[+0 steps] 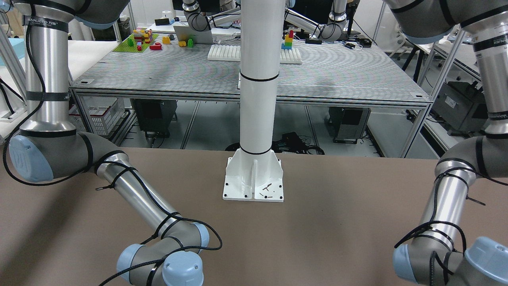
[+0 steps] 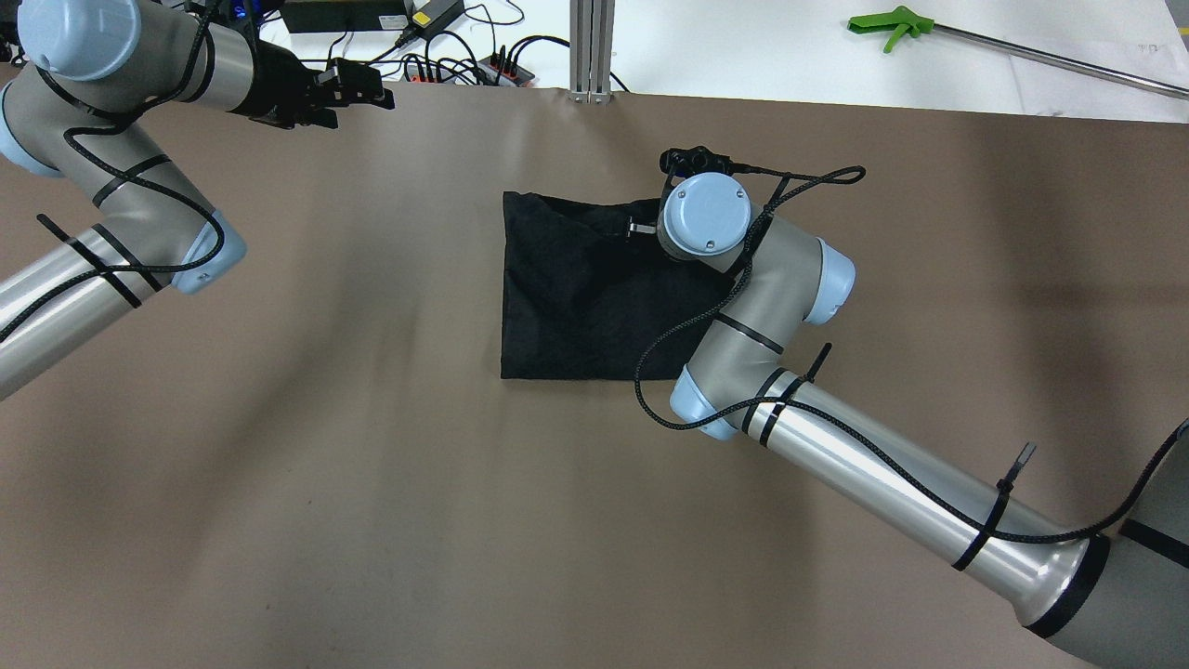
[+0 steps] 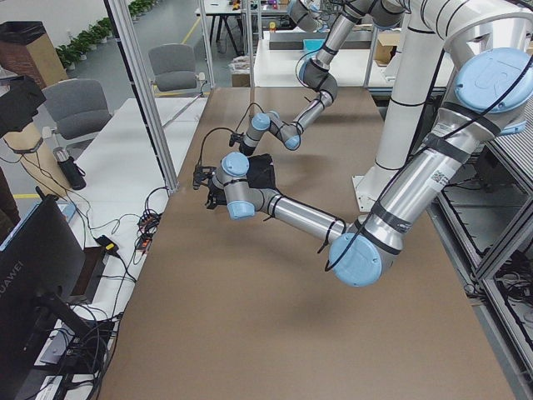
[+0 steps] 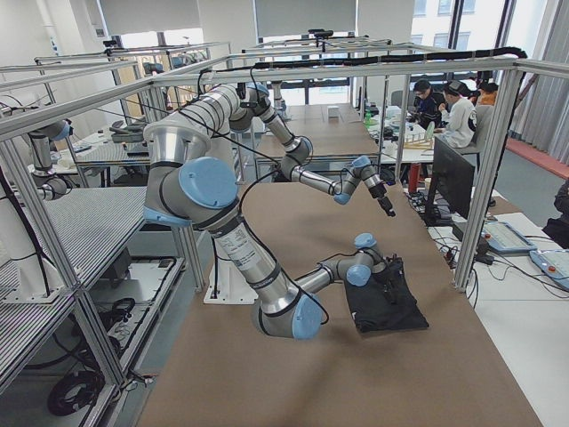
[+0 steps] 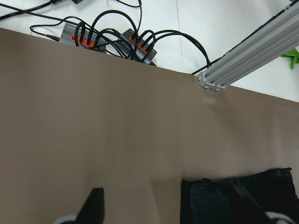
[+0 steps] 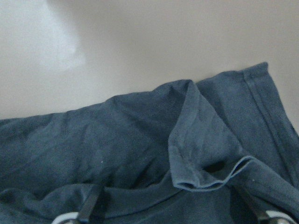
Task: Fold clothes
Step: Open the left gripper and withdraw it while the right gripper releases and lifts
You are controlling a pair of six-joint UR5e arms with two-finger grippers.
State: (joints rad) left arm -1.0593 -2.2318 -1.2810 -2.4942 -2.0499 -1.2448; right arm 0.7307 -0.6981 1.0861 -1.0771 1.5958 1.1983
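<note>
From overhead, the clothes (image 2: pixel 576 307) lie flat in the middle of the table (image 2: pixel 279 483) as a tidy black rectangle, so I judge at least one fold is made. Only the far right corner, under my right arm (image 2: pixel 706 218), looks rumpled. My left gripper (image 2: pixel 376 85) hangs well apart, near the table's far edge. The front-facing view shows neither fabric nor jaws. From the left end, the fabric peeks out behind my near arm; from the right end, my near arm is down at its far edge. My left wrist camera shows those jaws spread wide, gripping nothing. My right wrist camera shows my right gripper (image 6: pixel 170 210) released and wide over a doubled, puckered hem. I reckon that flap wants smoothing or one more fold.
</note>
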